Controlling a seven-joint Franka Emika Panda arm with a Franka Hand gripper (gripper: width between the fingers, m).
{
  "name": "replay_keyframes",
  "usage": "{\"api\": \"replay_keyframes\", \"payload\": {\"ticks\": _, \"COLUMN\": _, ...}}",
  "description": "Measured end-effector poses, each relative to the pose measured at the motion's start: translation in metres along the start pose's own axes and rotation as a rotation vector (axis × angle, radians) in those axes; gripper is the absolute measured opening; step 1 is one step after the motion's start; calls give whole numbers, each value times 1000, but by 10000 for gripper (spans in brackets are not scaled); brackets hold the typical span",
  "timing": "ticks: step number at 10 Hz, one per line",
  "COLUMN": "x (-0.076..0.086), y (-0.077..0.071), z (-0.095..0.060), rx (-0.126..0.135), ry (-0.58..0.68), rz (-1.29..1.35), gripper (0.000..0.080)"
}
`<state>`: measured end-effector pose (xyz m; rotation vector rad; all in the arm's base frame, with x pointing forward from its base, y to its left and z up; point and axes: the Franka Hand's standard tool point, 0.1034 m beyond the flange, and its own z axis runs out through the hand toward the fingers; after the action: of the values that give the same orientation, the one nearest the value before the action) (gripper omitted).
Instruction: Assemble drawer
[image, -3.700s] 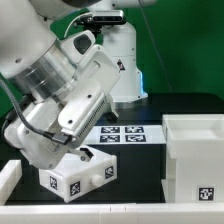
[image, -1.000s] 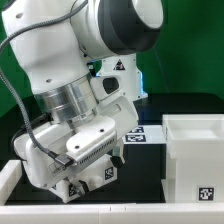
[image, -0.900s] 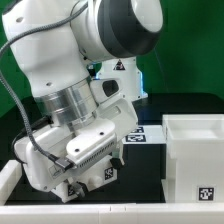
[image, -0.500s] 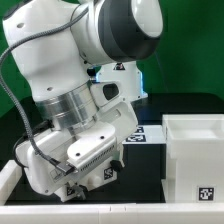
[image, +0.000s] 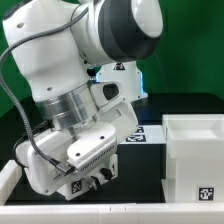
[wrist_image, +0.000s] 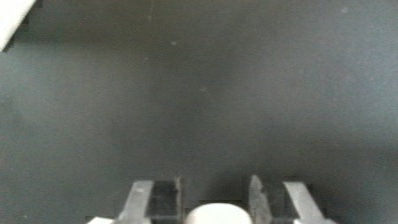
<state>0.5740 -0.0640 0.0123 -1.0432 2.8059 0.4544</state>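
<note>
Black matte table (image: 148, 188), with a white rail (image: 130, 220) along its near edge. The large casing (image: 195, 148) stands upright, open-topped, at the exterior view's right. The casing tag (image: 203, 187), a black-and-white square, sits on its near face, pattern too small to read.

Well off to the casing's left in the exterior view, near the rail, a small tray (image: 100, 174) lies under the arm. The tray tag (image: 72, 187) shows only in part.

The gripper (wrist_image: 217, 203) is down at that tray. In the wrist view both fingers (wrist_image: 157, 200) flank a white rounded bit (wrist_image: 219, 214), probably the tray's knob. The jaws are narrow; whether they clamp it or stand just off it, I cannot tell.

Behind the casing's left corner the marker board (image: 140, 135) lies flat, mostly hidden by the arm. Farther back stands a white pedestal (image: 125, 85) with a pedestal tag (image: 117, 65), then a green backdrop (image: 190, 40).
</note>
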Motion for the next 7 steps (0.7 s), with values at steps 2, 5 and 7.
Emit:
{"api": "replay_keyframes", "payload": {"ticks": 2, "x": 0, "y": 0, "z": 0, "rx": 0, "ry": 0, "rz": 0, "gripper": 164}}
{"api": "replay_keyframes", "payload": {"ticks": 5, "x": 0, "y": 0, "z": 0, "rx": 0, "ry": 0, "rz": 0, "gripper": 164}}
{"api": "replay_keyframes", "payload": {"ticks": 7, "x": -5, "y": 1, "z": -8, "rx": 6, "ry": -17, "rz": -36, "gripper": 164}}
